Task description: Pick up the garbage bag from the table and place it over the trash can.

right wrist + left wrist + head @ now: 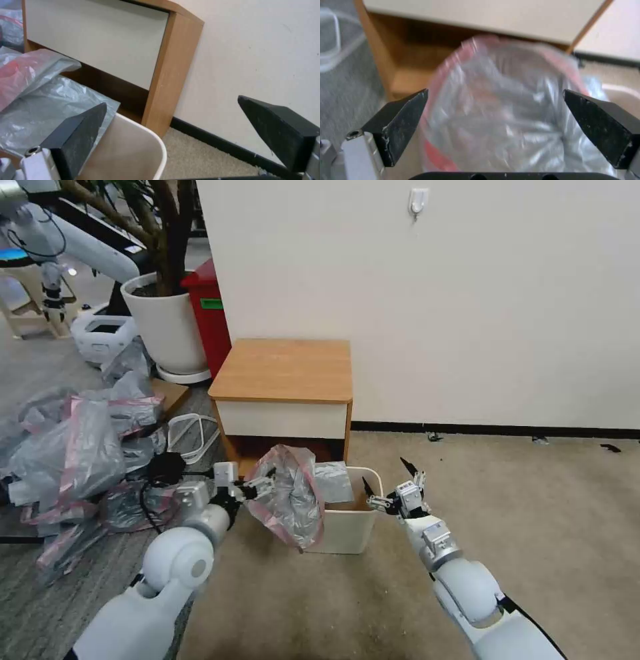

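The garbage bag (288, 499), crinkly grey with a pink-red rim, bulges up over the left side of the cream trash can (352, 530); part of it lies in the can's mouth. My left gripper (263, 487) is at the bag's left edge, fingers wide open. In the left wrist view the bag (506, 112) sits just beyond my left gripper (495, 92). My right gripper (393, 490) hovers open by the can's right rim; its view shows the rim (146, 140) and the bag (43, 107). The wooden table (287, 370) stands right behind the can.
A heap of grey-pink bags (80, 447) covers the floor at left, with a white wire frame (193, 437) beside the table. A white plant pot (167, 320) and red bin (210, 313) stand behind. The wall is close behind; open carpet lies right.
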Available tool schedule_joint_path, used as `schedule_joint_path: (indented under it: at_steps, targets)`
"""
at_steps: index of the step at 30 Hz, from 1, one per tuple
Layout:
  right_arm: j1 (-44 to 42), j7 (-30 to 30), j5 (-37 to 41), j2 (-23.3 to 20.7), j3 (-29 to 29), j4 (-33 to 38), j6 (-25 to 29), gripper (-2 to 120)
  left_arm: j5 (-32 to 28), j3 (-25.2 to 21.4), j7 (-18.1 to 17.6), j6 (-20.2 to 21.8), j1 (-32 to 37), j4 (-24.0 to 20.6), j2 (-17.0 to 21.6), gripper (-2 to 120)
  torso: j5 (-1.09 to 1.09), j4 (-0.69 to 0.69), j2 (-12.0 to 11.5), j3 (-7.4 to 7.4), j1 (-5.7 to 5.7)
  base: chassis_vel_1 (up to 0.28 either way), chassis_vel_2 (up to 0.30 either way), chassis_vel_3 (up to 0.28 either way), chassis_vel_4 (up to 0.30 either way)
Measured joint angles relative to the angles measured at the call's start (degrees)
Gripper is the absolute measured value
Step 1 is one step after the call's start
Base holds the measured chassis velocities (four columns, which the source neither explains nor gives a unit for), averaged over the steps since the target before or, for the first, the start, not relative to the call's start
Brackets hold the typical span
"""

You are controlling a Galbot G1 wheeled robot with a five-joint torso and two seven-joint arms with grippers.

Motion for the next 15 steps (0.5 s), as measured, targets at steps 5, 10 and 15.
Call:
schedule_joint_path:
  at_steps: [5, 10, 15]
  targets:
    - [-0.34, 0.06, 0.17, 0.00, 0.76, 0.04, 0.30, 100, -4.03, 2.93, -5.58, 3.71, -3.50, 1.53, 0.05, 96, -0.01, 0.00, 0.00, 0.00, 0.00, 0.000, 0.000, 0.000, 0.000]
    - [-0.61, 0.09, 0.30, -0.09, 1.28, -0.20, 0.74, 100, -4.99, 3.63, -7.63, 5.46, -4.85, 2.02, 0.70, 89, 0.00, 0.01, 0.00, 0.00, 0.00, 0.000, 0.000, 0.000, 0.000]
    - [-0.79, 0.11, 0.35, 0.14, 1.29, -0.40, 0.96, 100, -6.43, 5.61, -10.64, 7.08, -6.68, 3.07, 0.24, 87, 0.00, 0.00, 0.00, 0.00, 0.00, 0.000, 0.000, 0.000, 0.000]
